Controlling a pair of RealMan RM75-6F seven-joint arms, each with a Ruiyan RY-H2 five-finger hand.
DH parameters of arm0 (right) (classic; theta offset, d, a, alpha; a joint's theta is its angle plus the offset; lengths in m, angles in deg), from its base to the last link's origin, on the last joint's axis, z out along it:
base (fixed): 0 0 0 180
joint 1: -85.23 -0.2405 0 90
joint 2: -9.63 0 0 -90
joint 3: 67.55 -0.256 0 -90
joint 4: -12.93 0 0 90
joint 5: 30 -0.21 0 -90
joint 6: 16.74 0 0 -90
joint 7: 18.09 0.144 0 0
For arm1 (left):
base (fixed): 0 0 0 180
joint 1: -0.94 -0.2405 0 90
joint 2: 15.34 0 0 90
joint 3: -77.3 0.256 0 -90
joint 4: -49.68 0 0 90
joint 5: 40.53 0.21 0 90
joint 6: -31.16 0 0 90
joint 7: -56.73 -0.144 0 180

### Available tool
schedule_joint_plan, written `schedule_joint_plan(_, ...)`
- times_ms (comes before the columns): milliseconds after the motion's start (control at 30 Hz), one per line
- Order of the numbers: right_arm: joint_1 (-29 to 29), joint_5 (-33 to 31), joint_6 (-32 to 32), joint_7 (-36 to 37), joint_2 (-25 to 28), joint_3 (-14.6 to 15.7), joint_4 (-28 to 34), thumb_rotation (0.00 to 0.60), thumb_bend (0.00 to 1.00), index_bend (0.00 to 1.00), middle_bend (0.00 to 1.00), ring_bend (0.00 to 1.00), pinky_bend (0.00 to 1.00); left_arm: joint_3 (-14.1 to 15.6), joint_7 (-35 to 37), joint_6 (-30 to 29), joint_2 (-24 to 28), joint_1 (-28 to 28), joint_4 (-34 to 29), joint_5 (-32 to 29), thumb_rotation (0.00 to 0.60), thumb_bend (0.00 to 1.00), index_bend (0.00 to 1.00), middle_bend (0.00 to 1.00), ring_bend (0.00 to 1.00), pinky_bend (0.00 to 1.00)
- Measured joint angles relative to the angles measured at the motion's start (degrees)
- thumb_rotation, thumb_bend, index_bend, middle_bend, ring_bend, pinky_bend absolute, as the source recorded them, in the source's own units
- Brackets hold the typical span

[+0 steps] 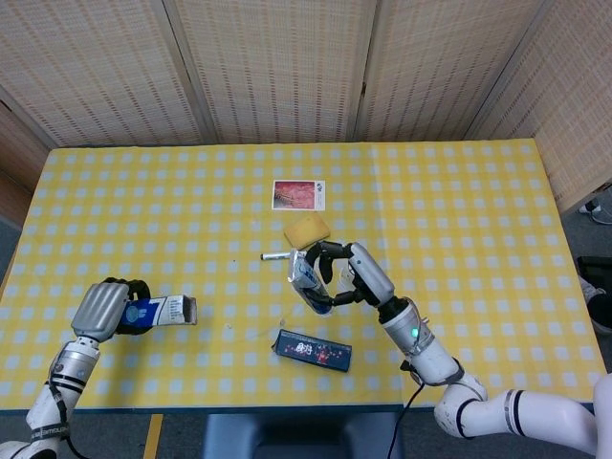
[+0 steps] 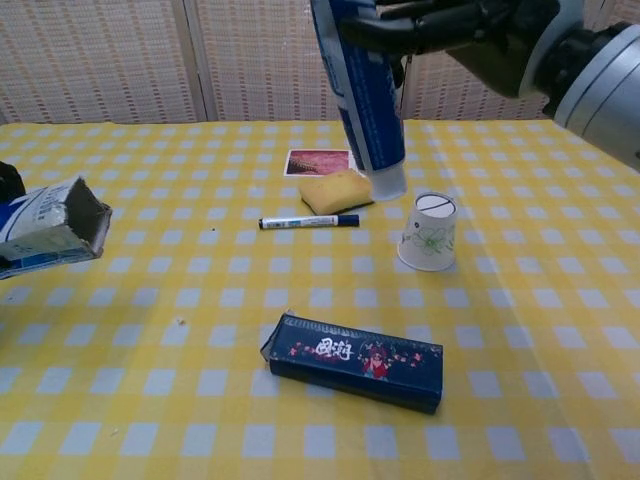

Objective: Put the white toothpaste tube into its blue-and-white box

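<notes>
Two hands full: my right hand (image 1: 356,275) grips the tube (image 2: 362,90) top middle, my left hand (image 1: 103,310) holds the box (image 2: 50,227) far left, so I might miss its small mouth.

Even, bright light; perhaps slight blur.

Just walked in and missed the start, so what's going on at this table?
The right hand holds the white toothpaste tube in the air, cap end down, above the yellow checked table. The left hand holds the blue-and-white box at the table's left side, its open end facing the tube. The tube is not in the box yet.
</notes>
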Motion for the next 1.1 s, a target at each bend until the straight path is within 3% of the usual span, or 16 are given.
schedule_joint_plan(167,2.12,2.34,-5.07,7.09,1.00,-0.79,2.97,0.600,0.36,0.76,0.62,0.69,0.66,-1.22,-0.65,0.72,-0.96,0.38,-5.94,-3.84,0.600,0.19,0.66,0.63,0.51,0.40)
schedule_joint_plan(367,2.72,3.13,-6.38,11.41,1.13,-1.52,4.86,0.600,0.36,0.76,0.62,0.69,0.66,-3.32,0.93,-0.07,-2.64,0.39,-12.96,-8.07,0.600,0.19,0.67,0.65,0.52,0.42)
schedule_joint_plan(733,1.71,0.51,-5.43,16.07,-0.28,-3.58,5.25,0.600,0.36,0.76,0.62,0.69,0.66,-5.37,0.08,0.49,-5.80,2.76,-21.04,-12.91,0.600,0.20,0.66,0.65,0.52,0.43)
schedule_joint_plan(1100,-1.00,-3.66,-0.66,18.37,-2.29,-6.20,3.97,0.600,0.36,0.76,0.62,0.69,0.66,-6.64,1.80,3.01,-9.69,5.97,-22.82,-17.66,0.600,0.20,0.66,0.65,0.52,0.43)
